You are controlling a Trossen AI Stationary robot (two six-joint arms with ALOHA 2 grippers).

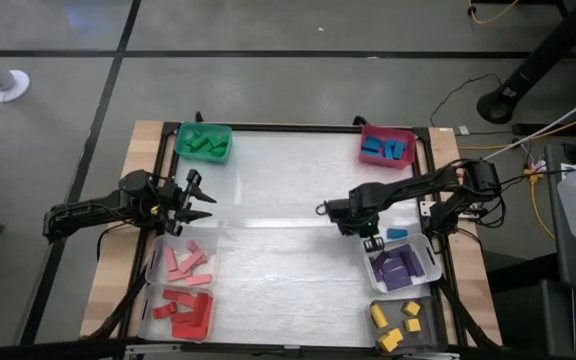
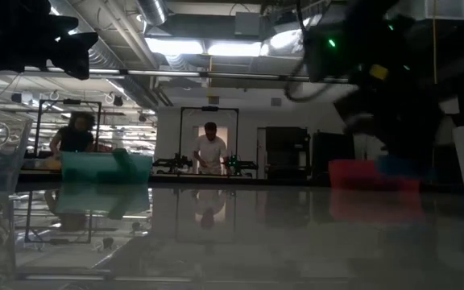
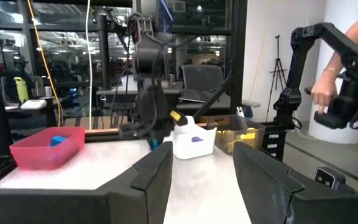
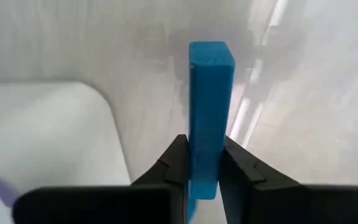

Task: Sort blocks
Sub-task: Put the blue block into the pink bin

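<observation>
1. The right gripper is clamped on a blue block, its two dark fingers pressing the bar's long sides near one end; we see the bar's long axis running straight out ahead of the jaws, with most of its length sticking out past the fingertips.

2. In the overhead view we find this right gripper low over the table, just beside the near corner of the clear bin of purple blocks. The red bin holding blue blocks sits at the table's far edge, well apart from the gripper and on the same side; we judge the coming move turns on carrying the bar that way, and the right arm is plainly the nearer one.

3. The left gripper waits on the opposite side with its fingers spread and nothing between them, just beyond the clear bin of pink blocks.

4. We can read no brand, label or writing on the block, the bins or the arms.
</observation>
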